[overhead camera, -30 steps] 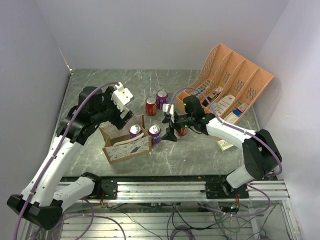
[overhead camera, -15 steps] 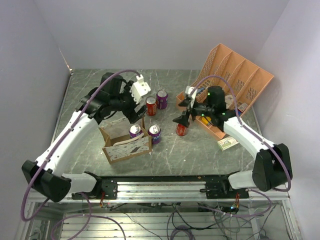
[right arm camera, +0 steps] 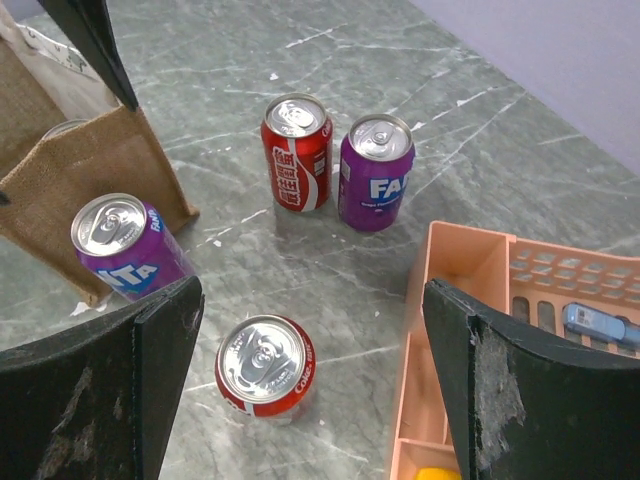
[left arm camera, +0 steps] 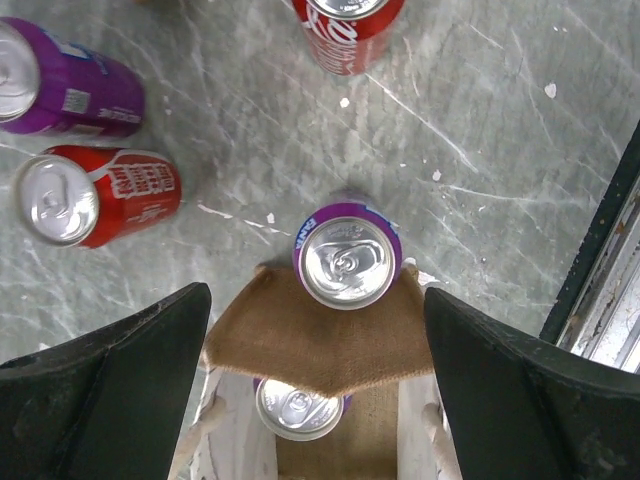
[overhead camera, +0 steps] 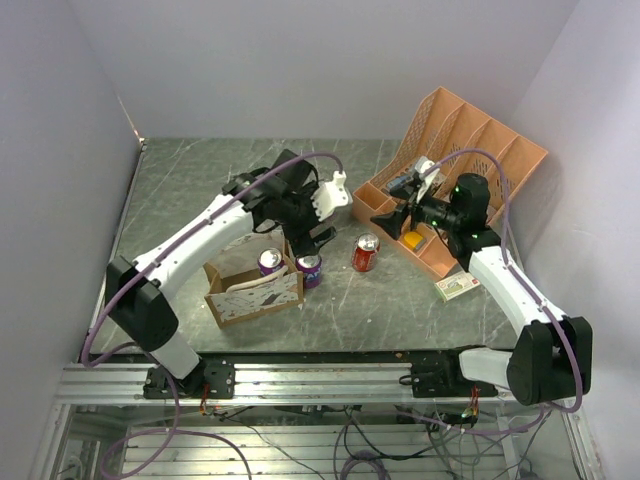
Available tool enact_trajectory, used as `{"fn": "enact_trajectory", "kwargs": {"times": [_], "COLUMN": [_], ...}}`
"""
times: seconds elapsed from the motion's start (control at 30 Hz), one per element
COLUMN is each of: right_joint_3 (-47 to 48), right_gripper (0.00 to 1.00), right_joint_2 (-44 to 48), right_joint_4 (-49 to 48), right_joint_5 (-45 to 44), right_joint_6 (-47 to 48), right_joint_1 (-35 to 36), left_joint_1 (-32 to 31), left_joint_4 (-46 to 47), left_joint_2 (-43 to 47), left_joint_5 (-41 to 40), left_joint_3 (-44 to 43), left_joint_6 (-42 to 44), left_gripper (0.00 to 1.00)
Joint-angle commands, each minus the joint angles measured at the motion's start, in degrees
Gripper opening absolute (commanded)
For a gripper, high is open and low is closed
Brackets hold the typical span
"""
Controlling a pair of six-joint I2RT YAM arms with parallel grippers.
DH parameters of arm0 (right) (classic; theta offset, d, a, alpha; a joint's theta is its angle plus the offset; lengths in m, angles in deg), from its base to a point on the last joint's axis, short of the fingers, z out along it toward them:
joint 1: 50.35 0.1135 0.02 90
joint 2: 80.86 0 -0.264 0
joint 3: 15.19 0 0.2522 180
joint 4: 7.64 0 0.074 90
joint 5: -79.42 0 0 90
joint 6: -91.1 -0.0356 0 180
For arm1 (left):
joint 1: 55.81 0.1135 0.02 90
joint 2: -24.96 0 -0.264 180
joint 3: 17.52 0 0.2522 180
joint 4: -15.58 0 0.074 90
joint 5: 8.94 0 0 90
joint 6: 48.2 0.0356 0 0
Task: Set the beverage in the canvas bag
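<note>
L gripper (left arm camera: 315, 295) now over purple can (left arm camera: 345, 262), wide fingers (left arm camera: 120, 380) either side, by bag (left arm camera: 320, 345): prob next in. R gripper (right arm camera: 312, 290), wide, empty, backs off red can (right arm camera: 265, 365).

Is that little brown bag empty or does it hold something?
Not empty: one can stands inside the bag, its silver top showing between the walls.

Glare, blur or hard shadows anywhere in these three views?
Top external: even light, sharp, only soft shadows on the table. Left wrist: bright glare on the lid of the purple can beside the canvas bag; left fingers near-black, no detail. Right wrist: nearest red can crisp; right fingers dark, scuffs visible.
</note>
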Motion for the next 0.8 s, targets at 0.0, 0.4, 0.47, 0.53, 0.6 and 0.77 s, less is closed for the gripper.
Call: {"fn": "enact_trajectory", "kwargs": {"times": [0.0,0.4,0.47,0.53,0.6,0.77], "right_joint_3": [-1.43,-0.89,-0.52,-0.51,-0.54,-0.44], "right_gripper": [0.91,0.91,0.91,0.91,0.91,0.91], "right_joint_2": [2.76,1.88,1.47,1.23,1.04,0.95], "right_joint_4": [-4.43,-3.76,-3.17,-3.05,-3.04,-2.70], "right_joint_5": [1.99,4.63,4.52,5.03,5.78,6.10], "right_joint_6": [-3.72,-4.11,-3.73,-3.49,-3.44,-3.04], "right_joint_1": [-2.56,-4.34,-4.33,-4.35,-4.29,-4.36], "left_joint_1": [-3.27,-6.65,-6.66,-6.66,-6.66,-6.64], "left_joint_4": [-2.72,1.17,0.77,1.06,1.07,0.91], "left_joint_2": [-2.73,-9.85,-10.97,-11.27,-11.37,-12.67], "left_joint_5": [-3.93,-11.35,-11.07,-10.24,-9.37,-8.92], "left_joint_3": [-2.13,0.42,0.75,1.51,2.04,2.16], "left_joint_6": [0.34,-1.23,-1.67,-1.79,-1.74,-2.05], "left_gripper": [0.98,0.99,0.99,0.99,0.99,0.99]}}
